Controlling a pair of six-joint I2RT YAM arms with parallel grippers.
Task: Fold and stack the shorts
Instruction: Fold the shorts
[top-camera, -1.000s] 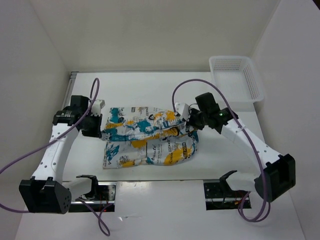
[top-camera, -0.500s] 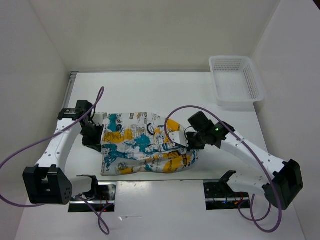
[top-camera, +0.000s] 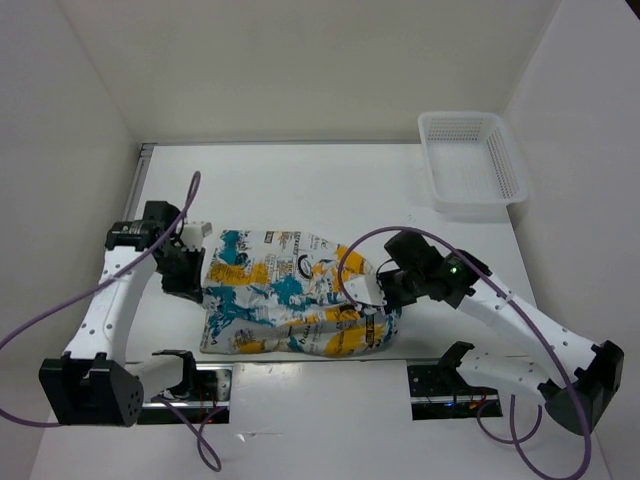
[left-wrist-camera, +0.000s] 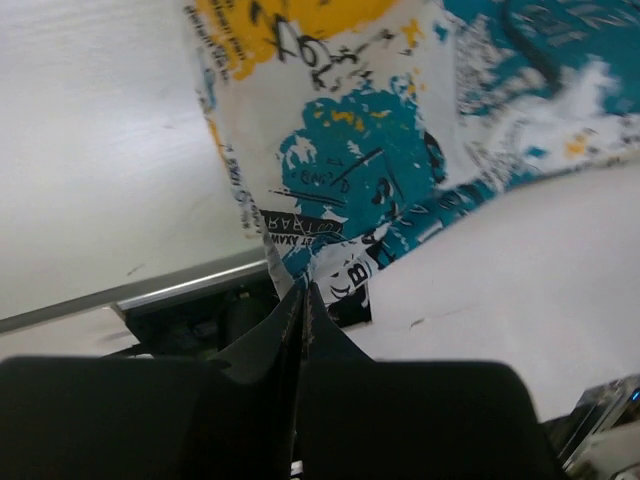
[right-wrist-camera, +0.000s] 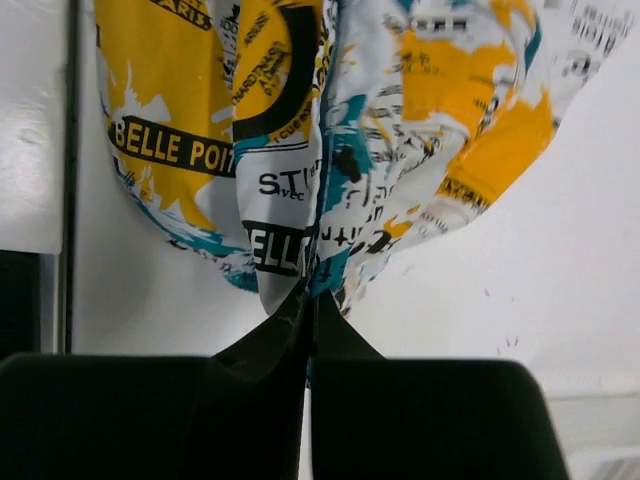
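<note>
Bright, even overhead light, soft shadows; wrist views slightly blurred.

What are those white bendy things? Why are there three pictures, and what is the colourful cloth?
Those are two robot arms, bolted to a table. One picture looks down from above. The other two come from little cameras on each wrist, so you see each pinch up close. The colourful cloth is a pair of shorts held up over the table. The left gripper pinches their left edge and the right gripper pinches their right edge, both shut tight. A white basket sits in the far right corner.
</note>
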